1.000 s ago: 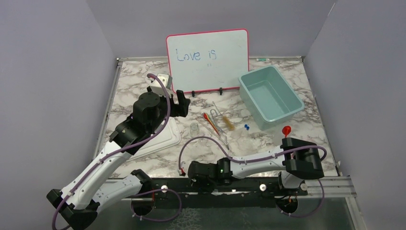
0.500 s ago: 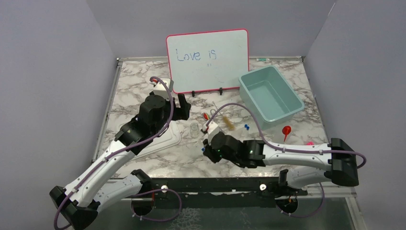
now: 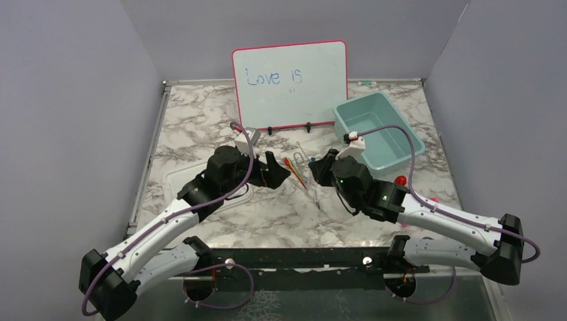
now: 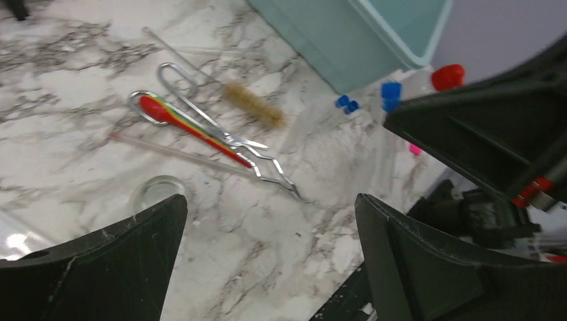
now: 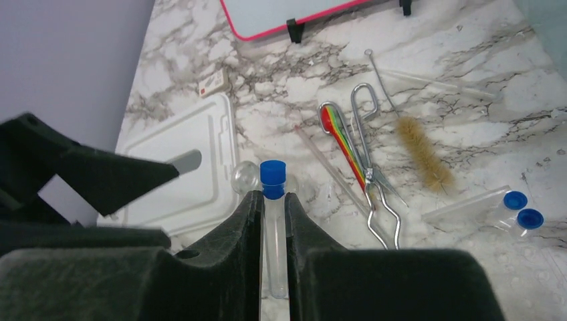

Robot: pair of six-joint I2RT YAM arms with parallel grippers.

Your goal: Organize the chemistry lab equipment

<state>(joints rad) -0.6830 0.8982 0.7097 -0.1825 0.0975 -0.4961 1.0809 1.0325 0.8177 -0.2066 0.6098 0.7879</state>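
Observation:
My right gripper [image 5: 273,204] is shut on a clear test tube with a blue cap [image 5: 273,175] and holds it above the marble top, near the clear little beaker [image 5: 245,177]. The metal tweezers [image 5: 371,164], a red rainbow stick [image 5: 344,144] and the wire brush [image 5: 422,155] lie side by side beyond it. My left gripper [image 4: 271,261] is open and empty over bare marble, with the beaker [image 4: 159,192] by its left finger. The red funnel [image 3: 400,180] stands at the right. In the top view the grippers, left [image 3: 277,170] and right [image 3: 317,168], face each other.
A teal bin [image 3: 378,130] stands at the back right. The pink-framed whiteboard [image 3: 289,83] stands at the back. A white lid [image 3: 180,187] lies under the left arm. Two more blue-capped tubes [image 5: 518,207] lie at the right, and a pink marker [image 3: 433,198] lies near the funnel.
The right arm has swung from the near right edge out over the middle of the table. The left gripper has moved right and lower, toward the beaker and sticks.

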